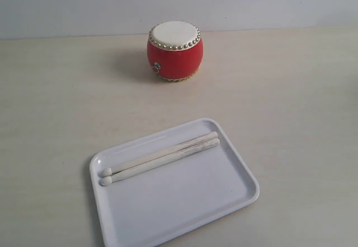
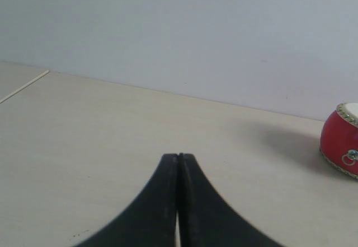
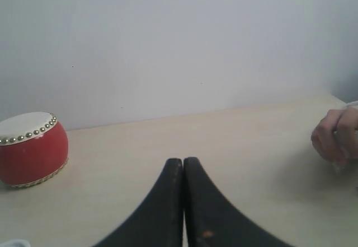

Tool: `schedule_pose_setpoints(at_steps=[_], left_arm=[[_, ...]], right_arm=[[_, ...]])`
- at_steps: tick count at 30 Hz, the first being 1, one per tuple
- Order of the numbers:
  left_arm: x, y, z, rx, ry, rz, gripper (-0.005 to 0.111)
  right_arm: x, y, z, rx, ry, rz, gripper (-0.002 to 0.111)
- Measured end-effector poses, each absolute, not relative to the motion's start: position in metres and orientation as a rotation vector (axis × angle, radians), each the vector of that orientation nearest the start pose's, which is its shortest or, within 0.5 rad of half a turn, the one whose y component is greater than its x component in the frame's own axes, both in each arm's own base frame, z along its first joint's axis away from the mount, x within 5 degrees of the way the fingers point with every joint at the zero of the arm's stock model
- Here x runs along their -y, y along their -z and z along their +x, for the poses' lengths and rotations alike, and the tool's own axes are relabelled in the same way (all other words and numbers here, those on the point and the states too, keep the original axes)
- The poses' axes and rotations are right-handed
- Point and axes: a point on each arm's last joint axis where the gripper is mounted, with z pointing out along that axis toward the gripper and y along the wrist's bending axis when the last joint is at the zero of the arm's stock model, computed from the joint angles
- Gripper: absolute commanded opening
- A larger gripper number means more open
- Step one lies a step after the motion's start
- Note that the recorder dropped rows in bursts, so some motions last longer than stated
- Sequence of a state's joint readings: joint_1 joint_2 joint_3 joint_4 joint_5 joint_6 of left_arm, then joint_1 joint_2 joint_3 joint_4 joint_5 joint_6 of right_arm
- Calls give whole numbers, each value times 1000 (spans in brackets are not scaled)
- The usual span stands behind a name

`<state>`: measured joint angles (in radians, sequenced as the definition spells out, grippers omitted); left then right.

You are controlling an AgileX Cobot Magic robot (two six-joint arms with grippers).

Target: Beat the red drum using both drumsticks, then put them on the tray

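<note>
The red drum (image 1: 174,51) with its cream skin and ring of studs stands upright at the back of the table; it also shows as the red drum (image 2: 341,141) and the red drum (image 3: 31,148) in the wrist views. Two pale wooden drumsticks (image 1: 159,157) lie side by side across the white tray (image 1: 224,199) near the front. Neither arm appears in the exterior view. My left gripper (image 2: 178,156) is shut on nothing, well above the table. My right gripper (image 3: 183,160) is also shut and empty, with the drum off to one side.
A person's hand (image 3: 334,136) rests on the table at the edge of the right wrist view. A pale wall (image 1: 179,0) runs behind the drum. A table seam (image 2: 22,87) shows in the left wrist view.
</note>
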<state>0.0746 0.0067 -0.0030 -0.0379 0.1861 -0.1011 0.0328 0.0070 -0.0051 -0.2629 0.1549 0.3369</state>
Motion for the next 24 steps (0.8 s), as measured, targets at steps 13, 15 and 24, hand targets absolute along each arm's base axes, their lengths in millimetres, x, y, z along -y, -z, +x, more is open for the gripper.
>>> schedule_pose_setpoints(at_steps=[13, 15, 24], left_arm=[[-4, -197, 56, -1665, 54, -173, 0], [-4, -197, 56, -1665, 54, -173, 0], [-4, -197, 56, -1665, 54, -173, 0]], right_arm=[[0, -201, 57, -1639, -83, 62, 0], [0, -201, 57, -1639, -85, 64, 0], [0, -201, 57, -1639, -83, 61, 0]])
